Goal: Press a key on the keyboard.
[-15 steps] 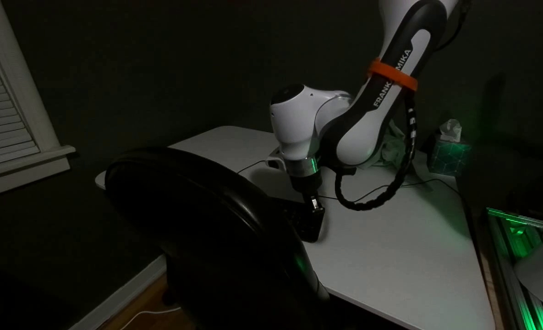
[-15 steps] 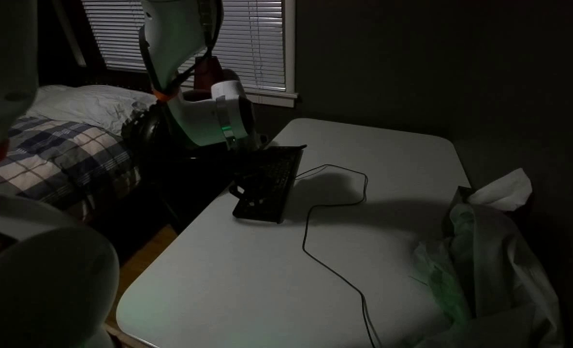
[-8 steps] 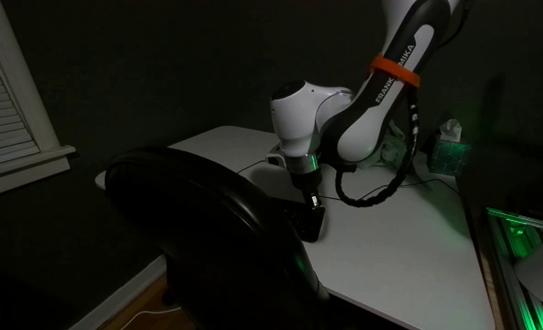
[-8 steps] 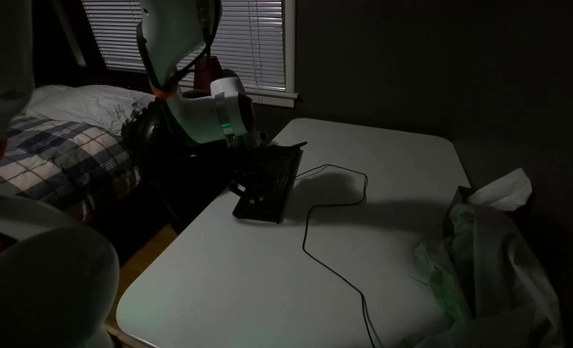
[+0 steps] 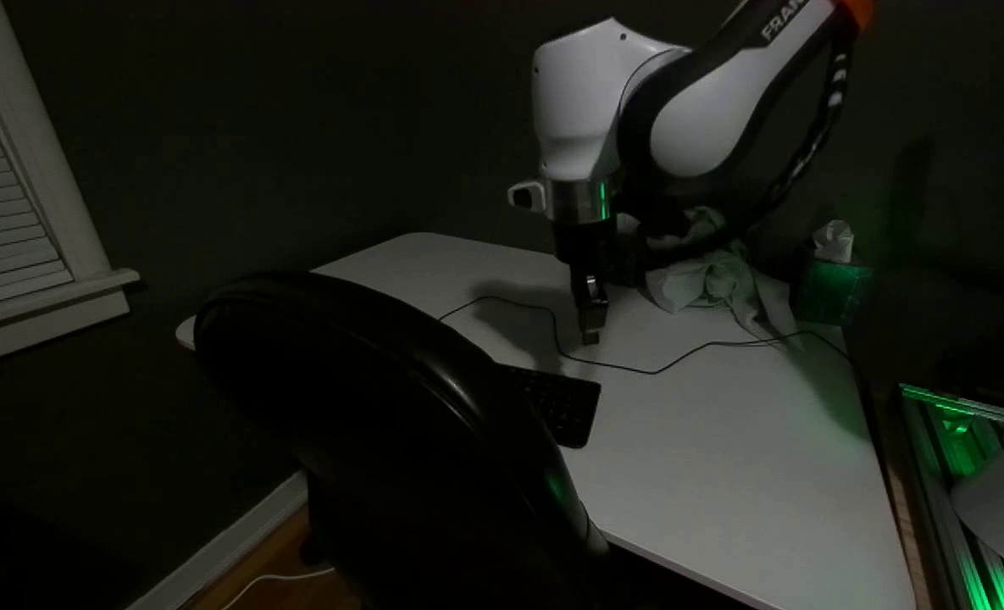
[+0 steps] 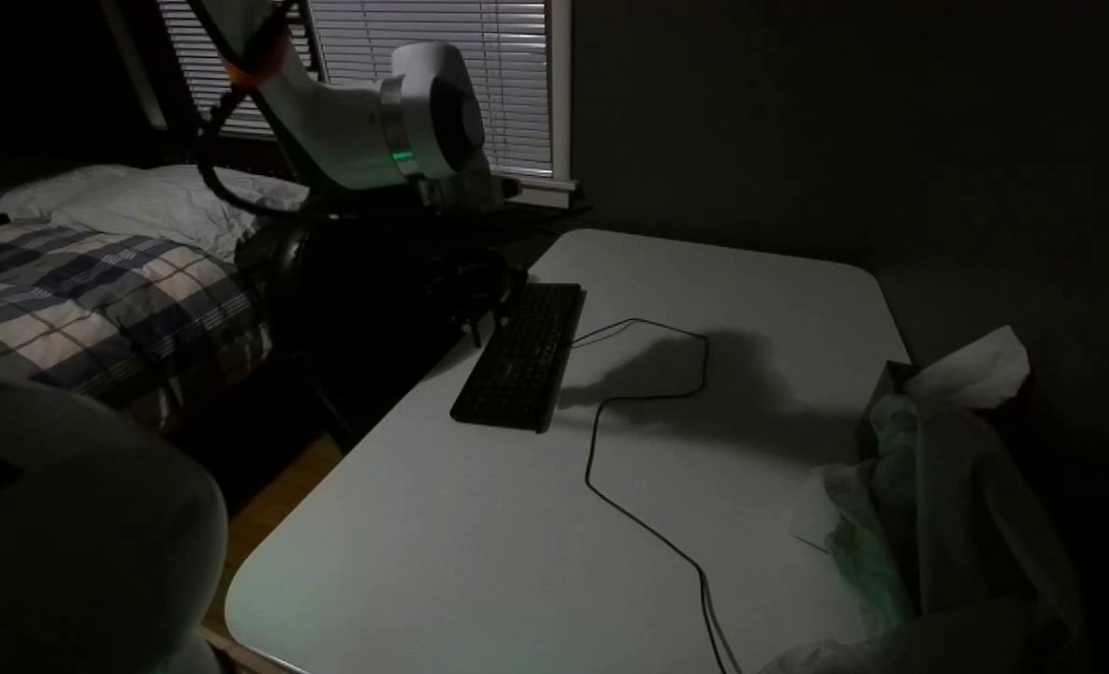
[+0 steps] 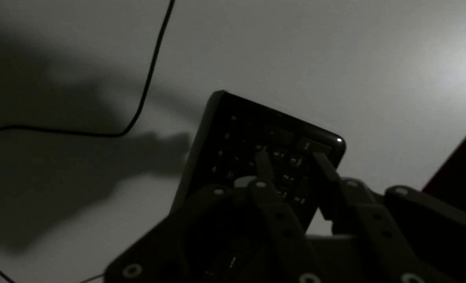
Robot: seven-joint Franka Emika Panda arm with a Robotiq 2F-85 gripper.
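Okay, white table [image 5: 747, 457], dim light. Black chair [image 5: 366, 381] stands at the table's edge. Task keyboard [image 5: 559, 405] lies on the table, chair side, partly covered by the chair in an exterior view. My gripper [image 7: 291, 157] hangs above the keyboard, clear of it; my fingers [image 7: 264, 167] stand apart, middling gap between the tips. Thin dark cable [image 7: 153, 64] runs from the keyboard's long side across the table. Smallest, keys [image 7: 288, 177]: in the wrist view pale-marked ones show between and beyond my fingertips, most marks too dim to read.

the claw [image 7: 291, 159] has risen away from the keyboard [image 6: 518, 374].
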